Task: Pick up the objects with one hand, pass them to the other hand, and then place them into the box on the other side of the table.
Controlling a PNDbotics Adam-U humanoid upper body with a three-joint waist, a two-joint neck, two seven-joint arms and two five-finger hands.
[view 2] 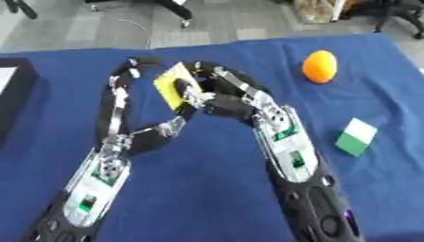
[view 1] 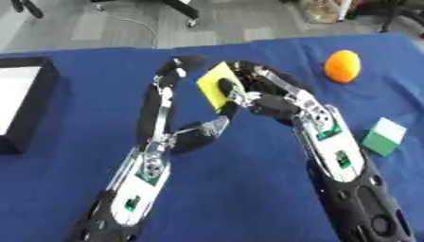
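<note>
Left eye view shows both hands meeting over the middle of a blue cloth-covered table (view 1: 248, 198), with a flat yellow square block (view 1: 214, 81) held between them. The right hand (view 1: 248, 92) has its fingers curled around the block's far and right edges, pinching it so it stands on edge, tilted. The left hand (view 1: 170, 90) reaches up from the near side: its long black fingers stretch past the block's left edge, while its thumb (view 1: 217, 124) touches the block's lower corner. Whether the left hand truly grips the block cannot be told; its fingers look bent toward it.

Well to the left of the left hand, at the picture's edge, sits a black box (view 1: 37, 94) with straight walls and a pale, flat inside; nothing can be made out lying in it.

To the right of the right hand, farther back, a round, smooth orange (view 1: 342, 66) rests on the cloth. Nearer, just beside the right forearm, lies a small cube-like block (view 1: 384, 136) with a white top and green sides, apart from the arm.
</note>
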